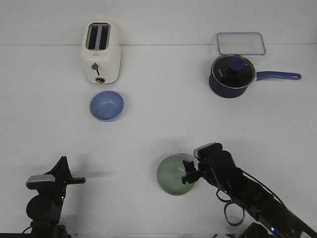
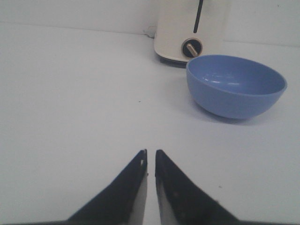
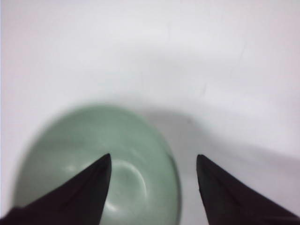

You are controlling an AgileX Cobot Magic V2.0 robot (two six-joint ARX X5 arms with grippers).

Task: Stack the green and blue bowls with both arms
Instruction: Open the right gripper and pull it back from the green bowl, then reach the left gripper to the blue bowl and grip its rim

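Now the right gripper [image 1: 188, 172], fingers spread wide, straddles the green bowl [image 1: 173, 175] rim at lower centre; the left gripper [image 1: 74, 179], nearly closed, waits lower left, blue bowl [image 1: 106, 105] upper left.

The pale green bowl [image 1: 173, 175] sits upright on the worktop [image 1: 158, 129], near side, right of centre. The periwinkle blue bowl [image 1: 106, 105] stands upright, well apart, farther back left.
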